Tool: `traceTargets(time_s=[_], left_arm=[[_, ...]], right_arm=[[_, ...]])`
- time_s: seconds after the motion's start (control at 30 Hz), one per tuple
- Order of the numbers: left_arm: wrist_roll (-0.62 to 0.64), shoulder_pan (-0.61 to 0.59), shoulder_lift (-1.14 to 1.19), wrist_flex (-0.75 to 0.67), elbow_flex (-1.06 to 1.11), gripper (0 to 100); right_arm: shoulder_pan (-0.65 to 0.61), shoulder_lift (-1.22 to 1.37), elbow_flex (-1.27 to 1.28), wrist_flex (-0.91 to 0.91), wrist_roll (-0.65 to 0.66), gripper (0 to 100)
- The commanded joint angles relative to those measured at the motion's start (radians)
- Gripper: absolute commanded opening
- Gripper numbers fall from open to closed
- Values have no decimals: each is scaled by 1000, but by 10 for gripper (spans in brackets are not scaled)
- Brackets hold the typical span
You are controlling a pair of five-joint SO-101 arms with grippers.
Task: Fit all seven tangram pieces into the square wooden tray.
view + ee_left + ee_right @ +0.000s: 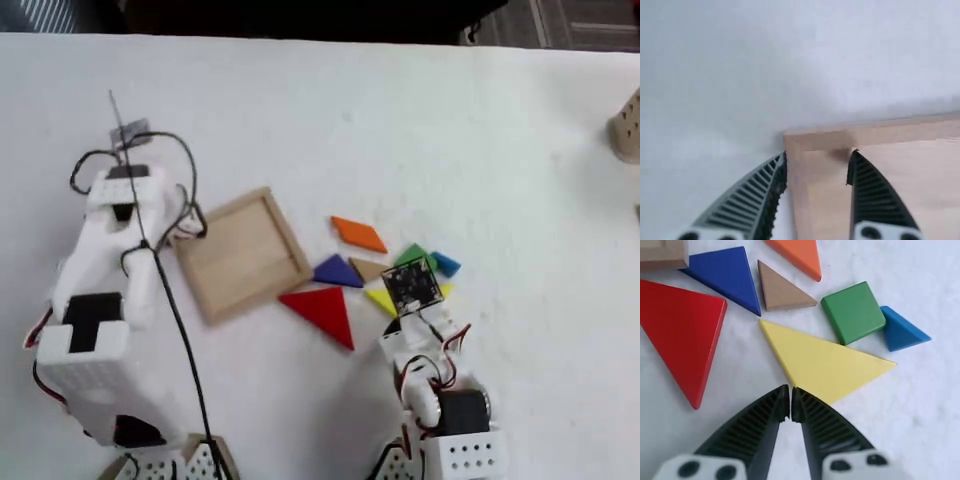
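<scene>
Fingers [752, 432] pressed together, my right pincer [790, 402] hangs at the edge of the yellow triangle [825, 362]. Beside and beyond its tips lie the red triangle [682, 335], blue triangle [725, 275], tan triangle [780, 290], orange piece [797, 252], green square [854, 311] and light-blue triangle [900, 330], all on the table [925, 415]. My left pincer [817, 160], partly open, straddles a corner of the tray [880, 132]: one finger inside the rim, one outside.

White table [400, 130], with a pale perforated block [627, 125] at its right edge in the high view.
</scene>
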Motion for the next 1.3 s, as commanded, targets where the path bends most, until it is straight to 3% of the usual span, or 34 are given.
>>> traceTargets(time_s=[0.0,0.1,0.3,0.43,0.6,0.87,1.07,1.27], left_arm=[[2,90,-4,-3,-92,210],[2,87,-5,9,-144,210],[9,84,-5,267,-238,210],[8,84,-18,341,-238,200],[-43,84,-196,226,-41,82],[-63,85,-407,-83,404,153],[-61,85,-351,-167,477,226],[-57,28,-331,-158,460,182]], right_arm=[[4,-12,9,-1,11,22],[4,-12,9,-1,11,22],[4,-12,9,-1,11,22],[4,-12,9,-1,11,22],[4,-12,9,-1,11,22],[4,-12,9,1,11,22],[5,-12,9,4,11,22],[10,-12,9,4,11,22]])
